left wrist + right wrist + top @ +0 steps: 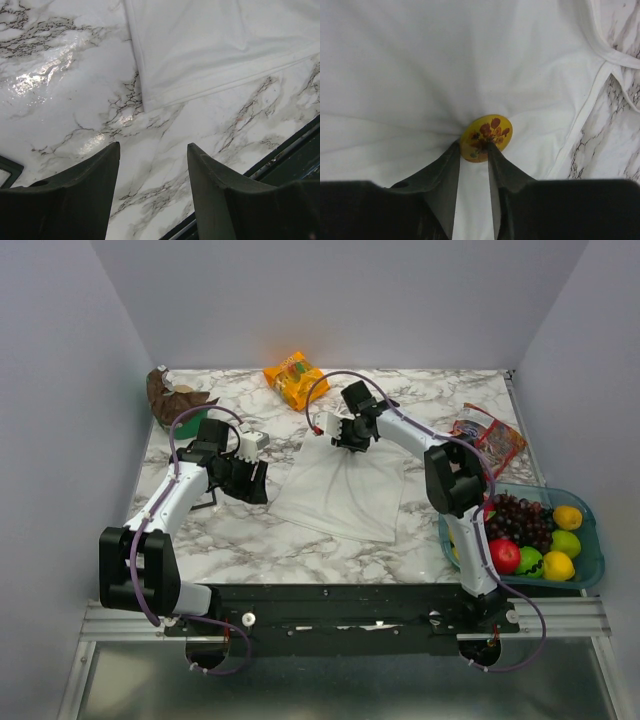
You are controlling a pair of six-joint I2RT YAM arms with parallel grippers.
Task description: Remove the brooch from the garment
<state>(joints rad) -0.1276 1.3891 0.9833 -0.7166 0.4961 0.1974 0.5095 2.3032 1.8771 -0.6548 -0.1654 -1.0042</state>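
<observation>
Robotics laboratory test cell, seen from within: a left arm [175, 495] and right arm [450, 475] bolted to an aluminium rail [580, 618] at a marble-patterned surface [250, 540], boxed in by plain pale walls [60, 390].

The thin matt cloth garment [420, 75] lies on a glossy marble-look table [75, 100]; the brooch [486, 137] looks smooth.

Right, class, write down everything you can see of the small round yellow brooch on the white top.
The small round golden-yellow brooch is a glossy disc, like enamel or plastic, printed with a reddish-brown flower spray and a touch of green. It lies flat on the white thin-cloth sleeveless top, near a hemmed edge, still attached; creases fan out from it. The right gripper has its two dark fingertips against the disc's lower edge, seemingly pinching it. Its back and pin are hidden.
</observation>
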